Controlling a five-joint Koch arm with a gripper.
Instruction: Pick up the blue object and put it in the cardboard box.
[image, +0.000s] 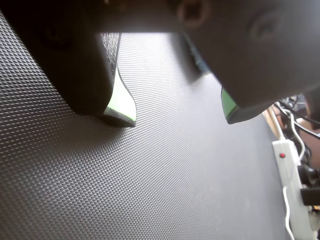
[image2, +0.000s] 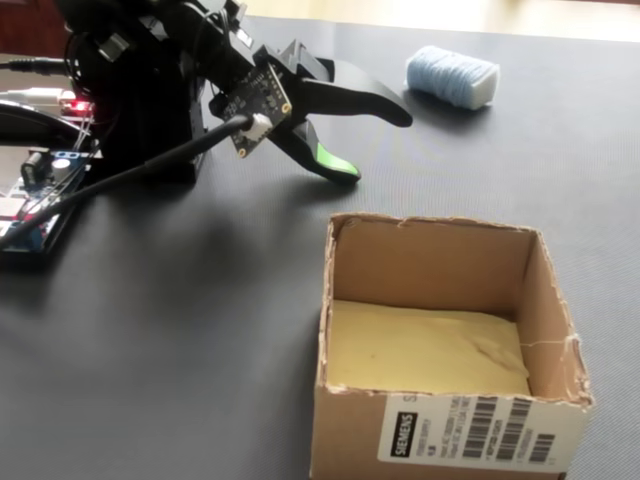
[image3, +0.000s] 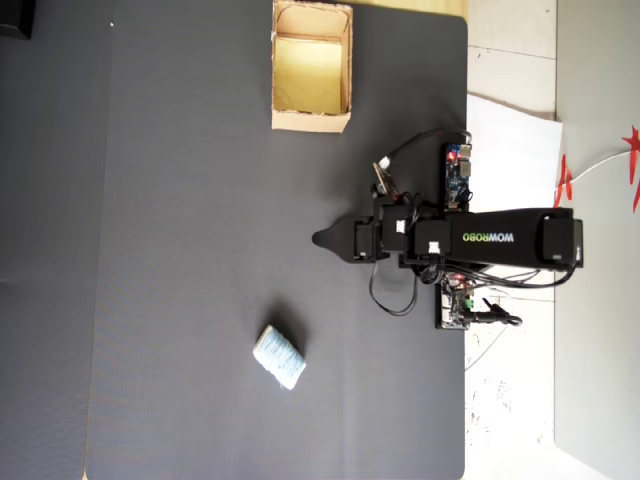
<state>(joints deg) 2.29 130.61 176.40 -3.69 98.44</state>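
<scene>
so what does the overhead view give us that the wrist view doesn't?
Overhead only: the whole blue object on the mat, the cardboard box at the top edge, apart from it, and the whole arm between them.

Wrist only: a close look at the open gripper with nothing between its green-lined fingertips, plus a white power strip at the right edge.

Both: the black textured mat and the gripper.

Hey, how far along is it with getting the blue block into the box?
Nothing is done yet. The blue block lies on the black mat, apart from the arm. The hand is open and empty, low over the mat. The cardboard box holds nothing. Reaching, grasping, carrying and dropping all remain.
</scene>
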